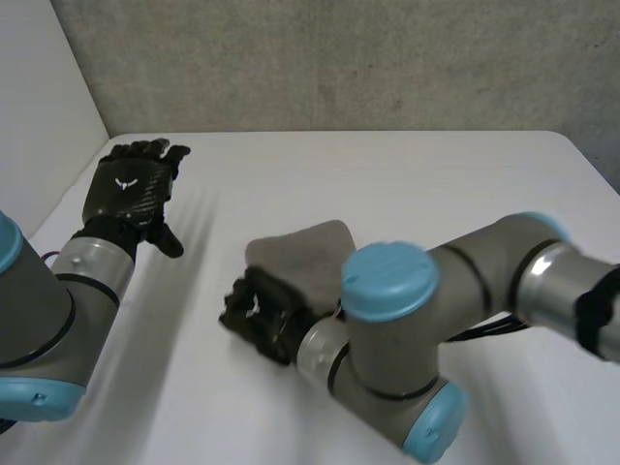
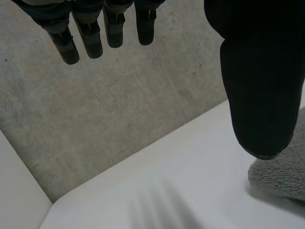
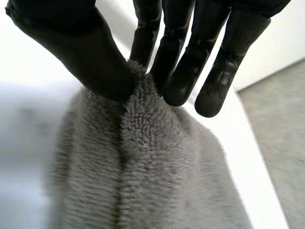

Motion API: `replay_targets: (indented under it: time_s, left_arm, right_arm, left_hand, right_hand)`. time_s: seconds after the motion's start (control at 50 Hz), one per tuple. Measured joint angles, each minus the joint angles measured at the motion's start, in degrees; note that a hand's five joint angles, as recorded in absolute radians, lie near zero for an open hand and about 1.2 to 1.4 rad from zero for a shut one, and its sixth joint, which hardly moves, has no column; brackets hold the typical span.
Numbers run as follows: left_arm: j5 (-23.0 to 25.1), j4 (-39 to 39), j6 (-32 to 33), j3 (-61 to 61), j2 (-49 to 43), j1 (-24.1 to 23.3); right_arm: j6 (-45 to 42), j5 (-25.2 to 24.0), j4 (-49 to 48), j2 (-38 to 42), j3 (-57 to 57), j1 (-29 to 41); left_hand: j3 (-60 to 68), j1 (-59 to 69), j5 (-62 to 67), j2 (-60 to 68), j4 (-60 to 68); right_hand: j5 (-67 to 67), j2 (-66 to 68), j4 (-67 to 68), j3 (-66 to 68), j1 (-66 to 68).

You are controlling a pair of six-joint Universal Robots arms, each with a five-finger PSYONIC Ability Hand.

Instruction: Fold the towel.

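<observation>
Right wrist view: the right hand pinches a ridge of the towel between thumb and fingers. The towel lies bunched at its fingertips, likely folded over already, with a last fold or smoothing left. The left hand hangs well apart, fingers straight, empty. Nothing else on the table obstructs

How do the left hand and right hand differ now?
The left hand is open with straight fingers; the right hand pinches the grey towel between thumb and fingers. The left hand is apart from the towel; the right hand is at its edge. Both are black.
</observation>
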Motion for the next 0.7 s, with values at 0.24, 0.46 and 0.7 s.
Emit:
replay_targets:
  time_s: [0.24, 0.46, 0.7]
  left_arm:
    - [-0.03, -3.31, -2.72, 4.88, -1.28, -2.15]
    - [-0.74, -13.48, -9.27, 15.37, -11.81, -9.57]
    - [-2.96, -18.52, -13.22, 22.94, -26.38, -14.78]
  right_arm:
    - [11.36, 4.14, 0.28, -10.26, 5.75, -5.2]
    - [34.87, 4.92, 1.55, -16.6, 8.35, -16.16]
    - [36.35, 4.94, 7.53, -2.84, -1.13, -18.25]
  left_hand:
    - [0.0, 0.0, 0.0, 0.0, 0.0]
    - [0.0, 0.0, 0.0, 0.0, 0.0]
    - [0.0, 0.0, 0.0, 0.0, 0.0]
  right_hand:
    - [-53.09, -52.01, -51.89, -52.84, -53.27]
    - [-53.09, -52.01, -51.9, -52.84, -53.33]
    - [-53.09, -52.01, -51.9, -52.84, -53.5]
